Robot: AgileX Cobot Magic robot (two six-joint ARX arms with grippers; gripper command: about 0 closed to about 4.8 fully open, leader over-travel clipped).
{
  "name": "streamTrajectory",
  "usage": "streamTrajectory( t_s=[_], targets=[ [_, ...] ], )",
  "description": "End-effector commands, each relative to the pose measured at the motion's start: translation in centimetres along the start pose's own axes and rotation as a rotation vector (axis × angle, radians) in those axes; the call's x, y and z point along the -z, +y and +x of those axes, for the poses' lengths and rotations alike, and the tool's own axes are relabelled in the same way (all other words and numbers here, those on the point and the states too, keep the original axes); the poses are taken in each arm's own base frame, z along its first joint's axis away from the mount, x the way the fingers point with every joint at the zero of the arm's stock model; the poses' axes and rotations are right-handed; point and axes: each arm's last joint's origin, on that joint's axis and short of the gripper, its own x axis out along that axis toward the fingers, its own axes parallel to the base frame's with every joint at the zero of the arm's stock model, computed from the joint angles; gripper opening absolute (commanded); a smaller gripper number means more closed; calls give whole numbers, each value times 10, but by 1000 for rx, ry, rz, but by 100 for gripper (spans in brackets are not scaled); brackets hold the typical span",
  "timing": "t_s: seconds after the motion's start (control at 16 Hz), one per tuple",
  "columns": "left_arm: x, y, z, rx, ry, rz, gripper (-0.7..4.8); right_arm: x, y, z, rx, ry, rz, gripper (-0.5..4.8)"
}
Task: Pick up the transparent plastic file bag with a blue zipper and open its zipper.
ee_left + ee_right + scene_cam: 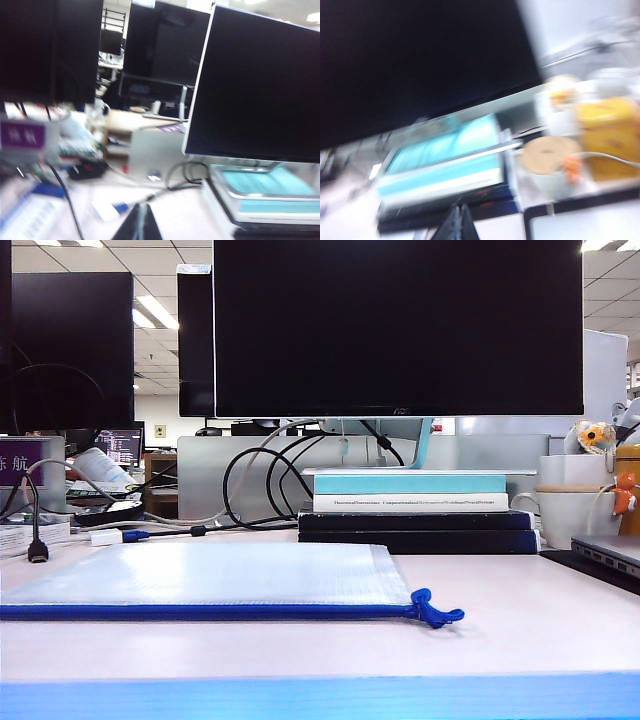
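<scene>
- Translucent mesh plastic, the file bag (215,575) lies flat on the tabletop (520,630), with its blue zipper (200,611) along the near edge; we judge a flat pouch hard to pinch.
- Cord pull (433,610) is small; a misaimed grasp may slide the bag.
- Left pincer (140,222) and right pincer (457,222) are both closed and empty, well short of the bag; cables (260,480) and books (410,495) behind it risk snagging.

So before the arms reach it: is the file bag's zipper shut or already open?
Shut, as far as visible: the blue zipper runs unbroken along the file bag, cord pull at its end.
</scene>
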Motion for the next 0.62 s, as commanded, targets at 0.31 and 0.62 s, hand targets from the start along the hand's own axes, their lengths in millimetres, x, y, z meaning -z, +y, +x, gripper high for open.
streamTrajectory(
  t_s=[0.31, 0.62],
  targets=[
    [-7, 11, 43, -29, 152, 150, -6, -2, 21, 98, -386, 354, -159, -6],
    [-25, 16, 77, 24, 264, 151, 120, 10, 15, 154, -526, 594, 15, -5]
  ],
)
